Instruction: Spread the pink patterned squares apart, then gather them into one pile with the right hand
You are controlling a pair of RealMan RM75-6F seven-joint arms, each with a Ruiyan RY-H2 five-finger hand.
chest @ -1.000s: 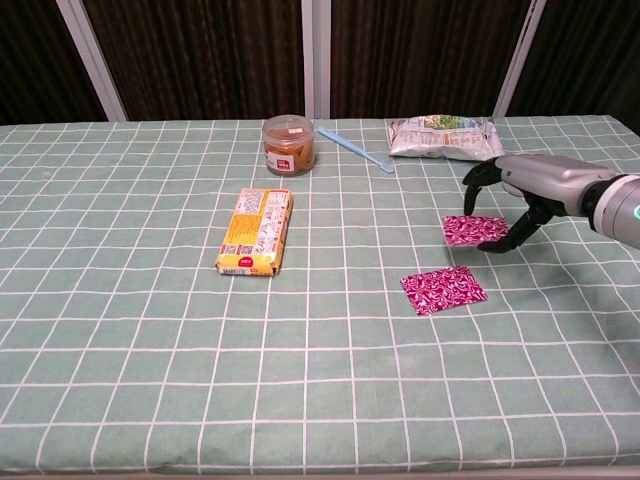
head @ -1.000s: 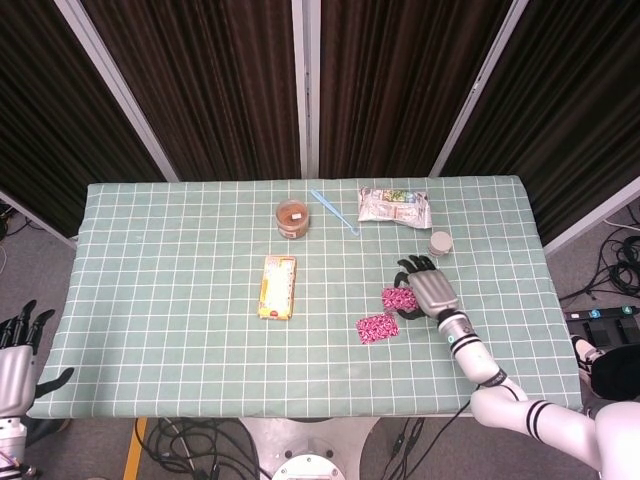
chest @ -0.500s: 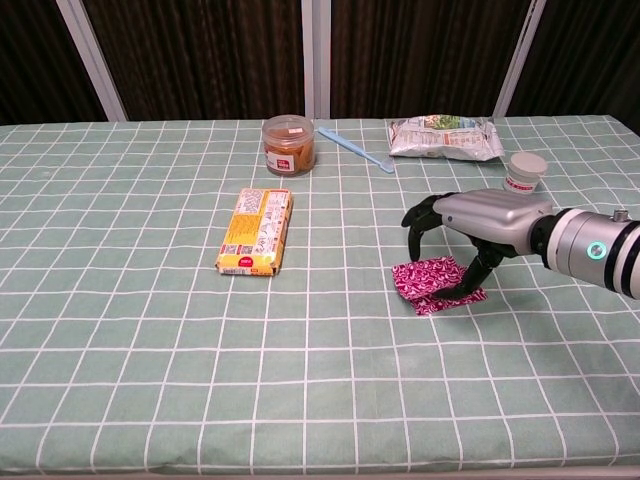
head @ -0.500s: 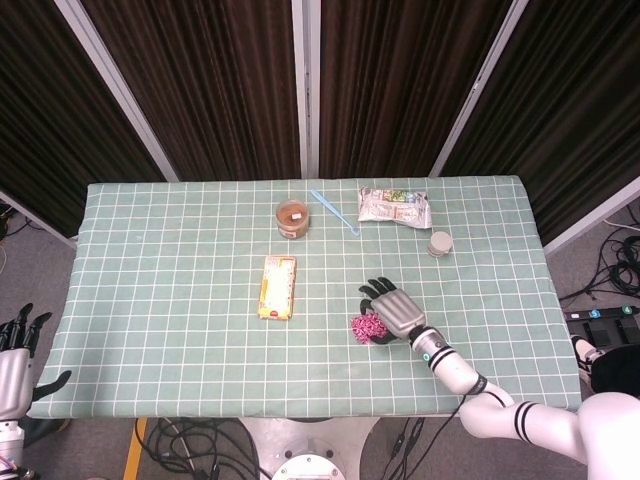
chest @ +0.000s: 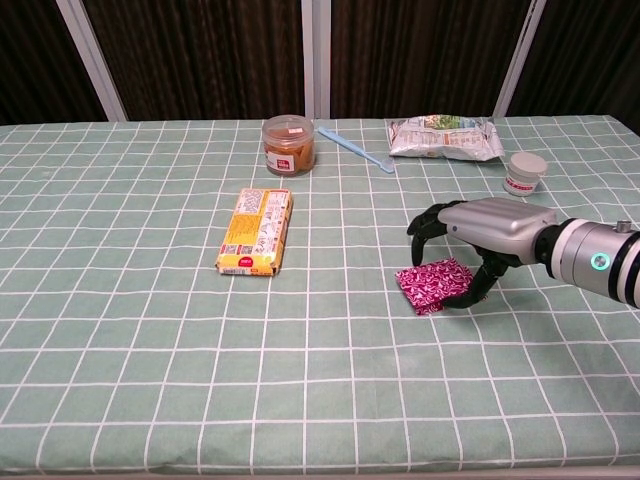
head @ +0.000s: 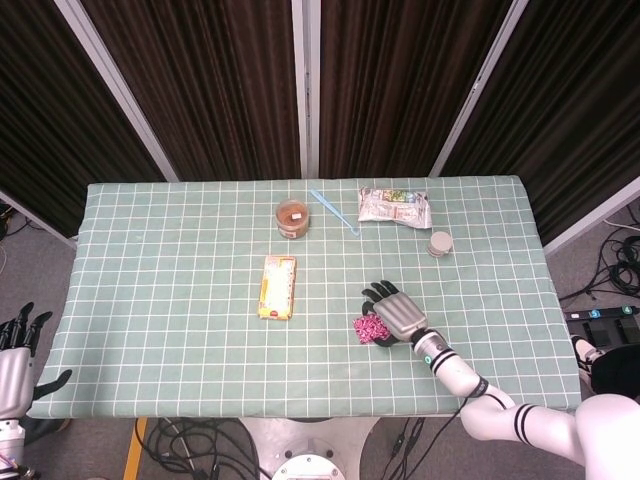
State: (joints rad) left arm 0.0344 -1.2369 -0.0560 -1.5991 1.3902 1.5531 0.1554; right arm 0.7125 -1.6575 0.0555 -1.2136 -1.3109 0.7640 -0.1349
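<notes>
The pink patterned squares (chest: 432, 285) lie overlapped in one small pile on the green checked tablecloth, right of centre; the head view shows the same squares (head: 366, 327). My right hand (chest: 483, 229) arches over the pile's right side. Its thumb tip touches the pile's right edge and its fingers hang spread just above the cloth; seen from the head, the right hand (head: 398, 312) covers part of the pile. My left hand (head: 16, 352) hangs off the table's left front corner, fingers apart and holding nothing.
A yellow snack box (chest: 257, 231) lies left of the pile. At the back stand a clear-lidded jar (chest: 289, 144) with orange contents, a blue spoon (chest: 356, 150), a foil snack bag (chest: 444, 138) and a small white cup (chest: 524, 173).
My right hand carried the far pink square leftward and nearer, onto the other square. Two separate squares are now one pile. The left hand barely moved.
</notes>
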